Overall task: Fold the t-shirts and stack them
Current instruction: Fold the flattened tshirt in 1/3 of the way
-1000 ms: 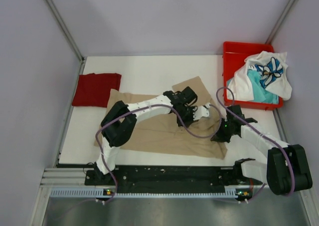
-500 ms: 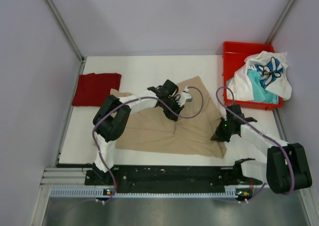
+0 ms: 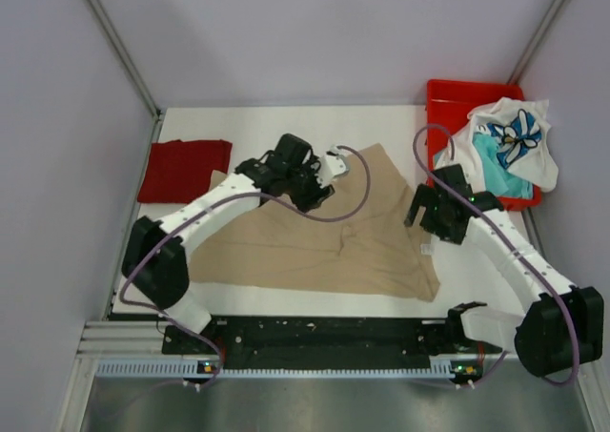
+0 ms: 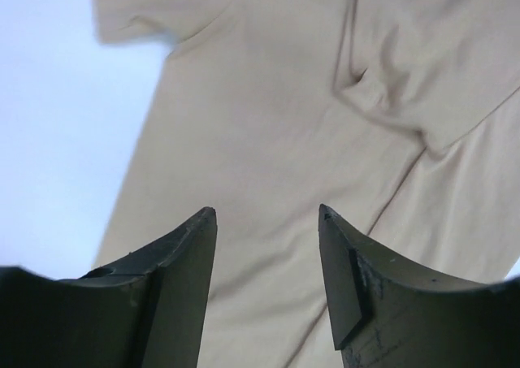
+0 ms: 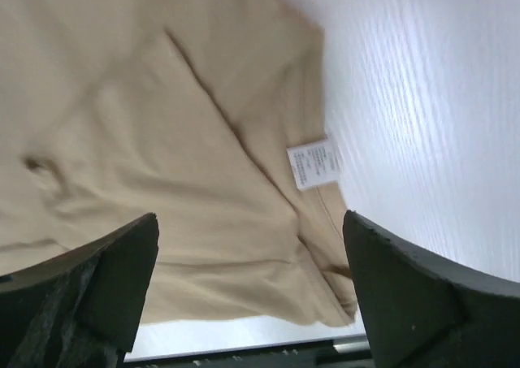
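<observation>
The tan t-shirt [image 3: 324, 246] lies spread across the middle of the table, creased, with its white label [image 5: 313, 163] showing near its right edge. My left gripper [image 3: 312, 186] hovers over its far part, jaws open with only cloth [image 4: 268, 124] beneath them. My right gripper [image 3: 419, 211] hangs above the shirt's right edge, open wide and empty [image 5: 250, 218]. A dark red t-shirt [image 3: 184, 170] lies folded at the far left. A white t-shirt with blue print [image 3: 515, 136] and a teal one [image 3: 491, 165] are heaped in the bin.
The red plastic bin [image 3: 440, 103] stands at the back right, the heaped shirts hanging over its rim. Grey walls close in the table on the left, back and right. The arms' black base rail [image 3: 315, 332] runs along the near edge.
Both grippers have opened and let go of the tan shirt. The left arm has swung back and to the left, the right has lifted away towards the bin, and the shirt now lies flatter.
</observation>
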Robot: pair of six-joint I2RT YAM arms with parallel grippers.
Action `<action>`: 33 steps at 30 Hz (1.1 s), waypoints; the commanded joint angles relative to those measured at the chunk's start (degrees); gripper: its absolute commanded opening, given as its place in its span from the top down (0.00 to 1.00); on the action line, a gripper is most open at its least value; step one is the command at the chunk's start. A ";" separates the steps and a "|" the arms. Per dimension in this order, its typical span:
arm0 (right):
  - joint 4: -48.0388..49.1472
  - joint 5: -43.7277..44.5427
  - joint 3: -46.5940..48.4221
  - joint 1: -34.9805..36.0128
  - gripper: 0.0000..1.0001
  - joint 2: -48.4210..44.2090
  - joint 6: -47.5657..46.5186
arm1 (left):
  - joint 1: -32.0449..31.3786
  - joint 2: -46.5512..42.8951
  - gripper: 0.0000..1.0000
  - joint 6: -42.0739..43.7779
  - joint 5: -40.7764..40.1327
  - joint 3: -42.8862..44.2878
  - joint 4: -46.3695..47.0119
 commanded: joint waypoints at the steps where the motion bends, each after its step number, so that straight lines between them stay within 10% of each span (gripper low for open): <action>1: -9.82 9.25 10.46 1.71 0.01 -5.88 -4.03 | 5.11 -13.16 0.42 14.24 -5.54 -7.75 -7.27; 9: -12.37 -2.27 -0.24 -0.22 0.02 -16.78 12.30 | 25.50 -32.95 0.39 37.72 -0.26 -24.01 -28.46; 11: -14.47 -3.95 -3.32 -0.31 0.11 -19.42 15.38 | 28.32 -35.50 0.01 38.87 -0.96 -28.40 -29.27; 17: -17.38 -3.97 -13.95 -0.31 0.24 -28.38 24.17 | 31.49 -39.02 0.01 38.80 -5.61 -39.57 -23.05; 25: -11.76 -3.70 -21.35 -1.27 0.49 -23.57 28.40 | 32.72 -38.93 0.19 37.38 -8.35 -45.29 -15.91; 28: -11.85 -3.78 -21.97 -3.99 0.93 -23.20 27.78 | 32.72 -39.11 0.35 37.12 -7.12 -46.96 -15.47; 33: -12.46 -5.01 -22.32 -9.62 1.00 -24.53 27.70 | 32.72 -40.34 0.66 35.46 -3.26 -49.16 -14.59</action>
